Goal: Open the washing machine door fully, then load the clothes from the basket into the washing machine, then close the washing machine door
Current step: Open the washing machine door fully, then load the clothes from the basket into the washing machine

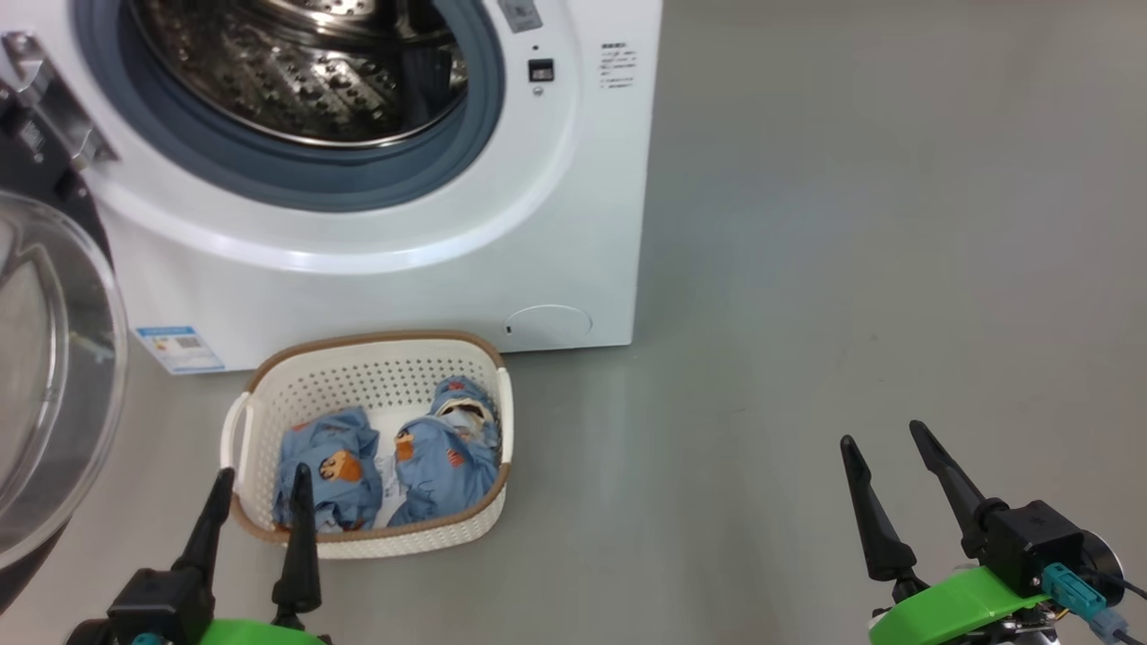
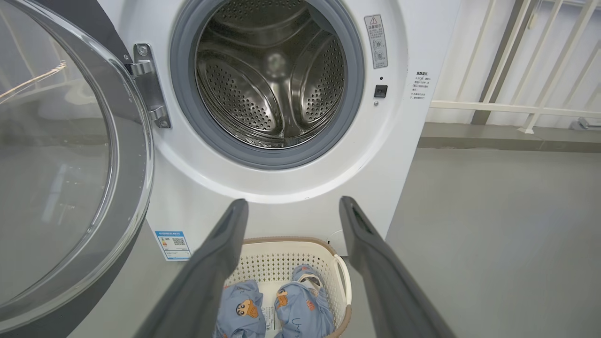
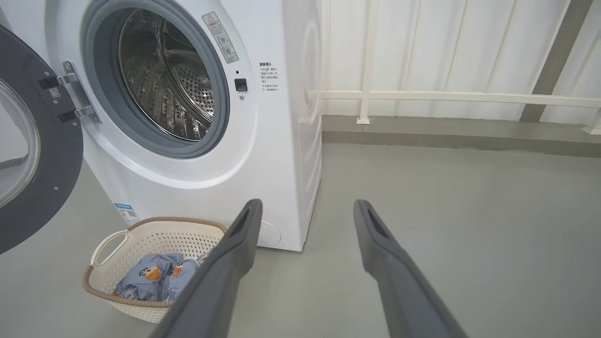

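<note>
1. Clothes (image 1: 385,457) lie as two blue bundles in the basket (image 1: 376,367), on the floor (image 1: 806,269) just before the washing machine (image 1: 358,287).
2. Washing machine door (image 1: 54,376) stands swung wide; the steel drum (image 2: 267,80) shows.
3. Left gripper (image 1: 263,470) hovers by the basket's near edge, fingers spread, empty.
4. Right gripper (image 1: 881,432) hangs well apart, fingers spread, empty.

Washing machine (image 2: 281,188) front — warning-triangle label (image 2: 375,41); blue QR sticker (image 2: 173,244); print illegible

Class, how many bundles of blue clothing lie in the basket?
2. Head view: left bundle and right bundle, side by side in the basket; more may hide beneath.
</note>
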`<state>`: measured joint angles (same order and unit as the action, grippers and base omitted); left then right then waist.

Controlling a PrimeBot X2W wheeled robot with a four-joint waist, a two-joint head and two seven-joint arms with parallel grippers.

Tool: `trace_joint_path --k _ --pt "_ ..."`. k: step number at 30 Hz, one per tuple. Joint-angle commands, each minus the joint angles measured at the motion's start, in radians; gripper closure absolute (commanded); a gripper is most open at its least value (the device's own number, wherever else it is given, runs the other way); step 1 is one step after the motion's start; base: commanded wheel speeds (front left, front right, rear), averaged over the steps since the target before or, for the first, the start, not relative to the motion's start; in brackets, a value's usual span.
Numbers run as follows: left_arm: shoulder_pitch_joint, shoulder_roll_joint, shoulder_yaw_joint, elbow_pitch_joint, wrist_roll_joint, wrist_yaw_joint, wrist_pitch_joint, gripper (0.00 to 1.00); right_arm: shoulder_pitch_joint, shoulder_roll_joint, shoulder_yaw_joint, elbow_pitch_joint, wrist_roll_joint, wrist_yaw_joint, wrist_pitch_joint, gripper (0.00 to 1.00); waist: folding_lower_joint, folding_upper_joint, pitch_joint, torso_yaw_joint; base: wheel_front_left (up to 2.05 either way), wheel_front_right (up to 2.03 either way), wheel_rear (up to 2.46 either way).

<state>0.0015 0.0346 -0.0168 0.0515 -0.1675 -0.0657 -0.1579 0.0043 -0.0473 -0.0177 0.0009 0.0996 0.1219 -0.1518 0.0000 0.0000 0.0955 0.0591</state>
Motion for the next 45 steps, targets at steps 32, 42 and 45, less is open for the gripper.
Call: trace_joint_path --k 32,42,45 --pt "0.017 0.038 0.033 -0.011 -0.007 0.081 0.01 0.0 0.019 -0.003 0.019 -0.034 0.022 0.009 -0.005 0.0 0.0 0.0 -0.039 -0.041 0.0 0.0 0.0" --pt "0.017 0.047 0.025 -0.012 -0.007 0.087 0.003 0.0 0.019 -0.003 0.017 -0.028 0.027 0.009 -0.008 0.0 0.0 0.0 -0.039 -0.041 0.35 -0.35 0.0" --pt "0.016 0.048 0.022 -0.011 -0.006 0.092 0.005 0.0 0.019 -0.003 0.017 -0.028 0.028 0.009 -0.008 0.0 0.0 0.0 -0.038 -0.038 1.19 -1.19 0.0"
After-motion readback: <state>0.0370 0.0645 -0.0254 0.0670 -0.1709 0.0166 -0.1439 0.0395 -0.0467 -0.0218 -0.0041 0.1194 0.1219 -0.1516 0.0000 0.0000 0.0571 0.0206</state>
